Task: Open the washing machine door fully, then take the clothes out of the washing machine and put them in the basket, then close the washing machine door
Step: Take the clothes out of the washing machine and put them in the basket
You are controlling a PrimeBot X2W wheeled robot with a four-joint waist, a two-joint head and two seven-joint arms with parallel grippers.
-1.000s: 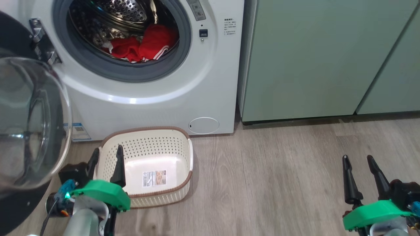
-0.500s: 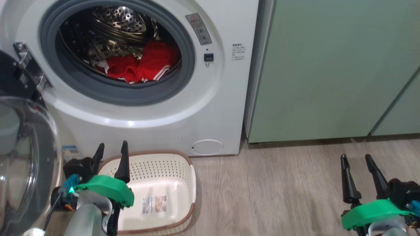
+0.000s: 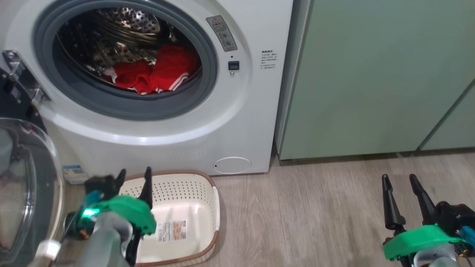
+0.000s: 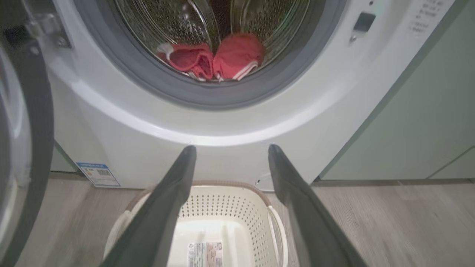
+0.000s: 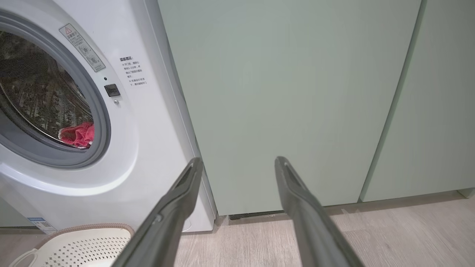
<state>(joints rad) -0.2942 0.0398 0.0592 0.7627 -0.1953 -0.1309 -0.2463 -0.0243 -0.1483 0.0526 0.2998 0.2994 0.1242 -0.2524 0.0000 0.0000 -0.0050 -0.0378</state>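
Since a second ago the head camera has come closer, so the machine (image 3: 237, 122) looks larger. The door (image 3: 26, 185) is swung wide at the machine's left, so the opening step is judged done. The basket (image 3: 217, 207) is set empty just before the machine. The clothes (image 3: 163, 72), a crumpled red heap with white stripes, are left low in the machine's drum. The left gripper (image 3: 135, 172), blurred, seems to have been carried toward the machine, fingers parted and empty. The right gripper (image 3: 398, 178) is held likewise, well right of the machine.

Left gripper (image 3: 135, 176) and right gripper (image 3: 400, 181); both spread, empty
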